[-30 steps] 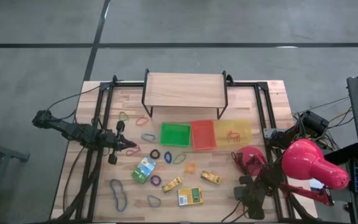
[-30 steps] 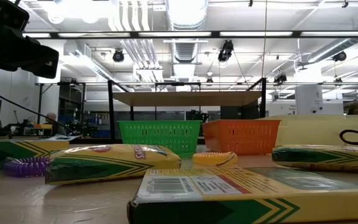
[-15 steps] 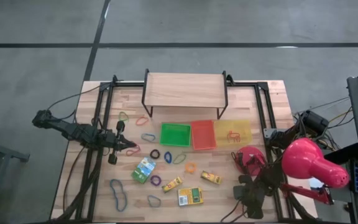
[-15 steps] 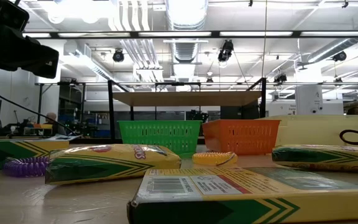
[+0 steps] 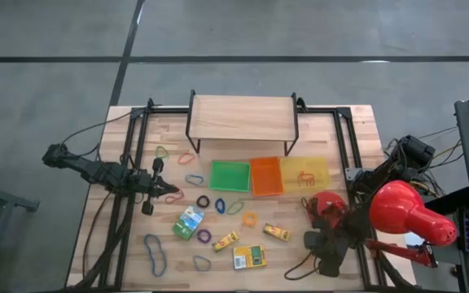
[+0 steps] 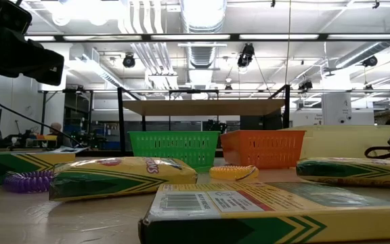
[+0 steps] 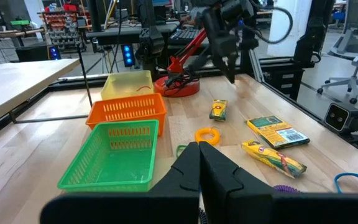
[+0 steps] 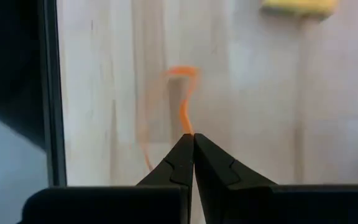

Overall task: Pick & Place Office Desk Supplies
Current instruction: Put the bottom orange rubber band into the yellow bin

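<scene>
Pinching what looks like a thin orange rubber band (image 8: 185,112) at their very tips, the right gripper's (image 8: 193,140) fingers are pressed fully together at the lower right of the high view beside the red desk lamp (image 5: 401,213). The band trails off as a limp, wavy strand over the bare wooden table (image 5: 340,138), probably lifted for carrying to the green tray (image 5: 229,176), orange tray (image 5: 265,177) or yellow tray (image 5: 304,172) at frame centre. At middle left the left gripper (image 5: 172,192) waits closed and empty, while loose bands and the printed boxes, one green box (image 5: 189,221) among them, lie scattered across the lower centre.
</scene>
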Available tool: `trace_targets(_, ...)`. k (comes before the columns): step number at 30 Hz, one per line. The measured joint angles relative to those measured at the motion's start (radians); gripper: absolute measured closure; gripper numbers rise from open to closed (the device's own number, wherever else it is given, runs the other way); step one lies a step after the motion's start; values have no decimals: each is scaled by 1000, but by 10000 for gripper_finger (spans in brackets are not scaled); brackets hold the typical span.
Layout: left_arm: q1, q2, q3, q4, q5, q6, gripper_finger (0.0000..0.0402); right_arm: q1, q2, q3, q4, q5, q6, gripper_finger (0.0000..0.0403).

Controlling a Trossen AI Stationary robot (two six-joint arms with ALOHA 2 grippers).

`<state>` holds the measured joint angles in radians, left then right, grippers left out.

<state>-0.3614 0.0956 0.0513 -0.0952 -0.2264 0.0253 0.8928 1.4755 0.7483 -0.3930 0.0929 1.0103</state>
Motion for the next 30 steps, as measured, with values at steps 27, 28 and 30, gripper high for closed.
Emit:
trace_targets(27,0,0,0,0,0,0,400,-213,-422,2,-604,643,723,395)
trace_targets(28,0,0,0,0,0,0,400,-232,-422,2,-625,639,744,395)
trace_targets(30,0,0,0,0,0,0,400,-270,-421,2,-660,618,752,394)
